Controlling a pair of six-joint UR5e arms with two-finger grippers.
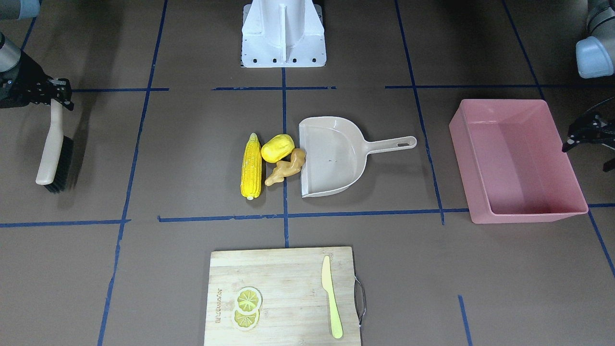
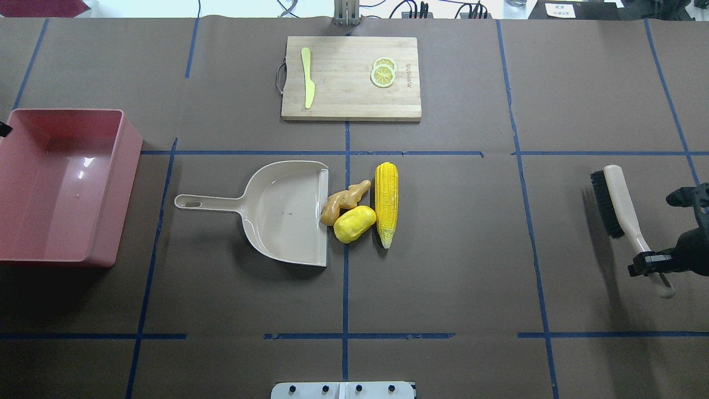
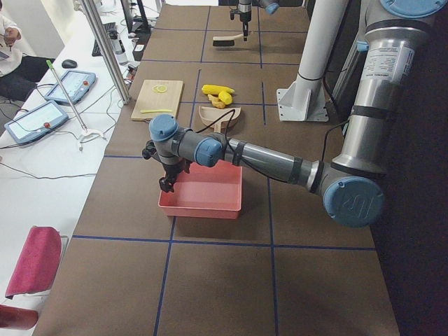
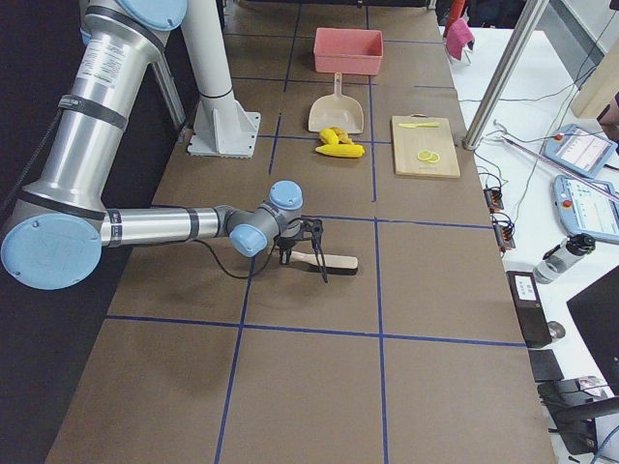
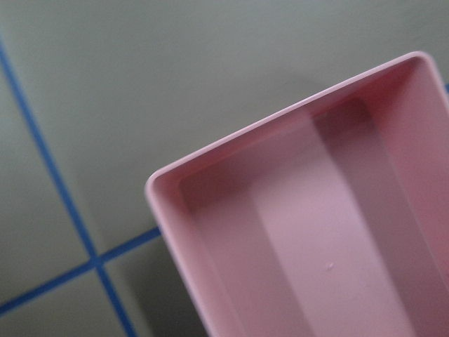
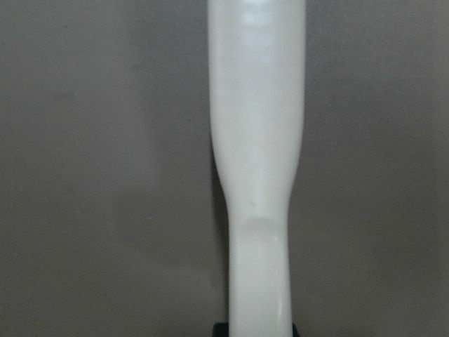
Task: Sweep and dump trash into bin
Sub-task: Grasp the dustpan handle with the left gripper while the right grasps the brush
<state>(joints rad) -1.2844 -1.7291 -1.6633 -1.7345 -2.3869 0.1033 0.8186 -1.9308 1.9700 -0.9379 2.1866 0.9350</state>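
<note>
Judged light, hard and roll-prone, the long yellow corn cob point(image 2: 386, 204), rounded yellow potato-like lump point(image 2: 354, 223) and knobbly tan ginger root point(image 2: 344, 202) lie at 3 o'clock of the beige plastic dustpan point(image 2: 282, 210) in the overhead view (large pink plastic tub point(image 2: 126, 188) at 9), better pushed broadside than pinched, with the right gripper point(image 2: 656, 265) clamped on the handle of the black-bristled brush point(image 2: 617, 197) and the left gripper point(image 1: 584, 137), above the pink tub, showing jaws wide open.

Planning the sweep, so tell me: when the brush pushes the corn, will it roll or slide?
Probably rolls: the corn is a long round cylinder lying parallel to the dustpan mouth, so a sideways push would turn it. The potato and ginger sit between them and may block it. It looks like light, stiff plastic.
</note>
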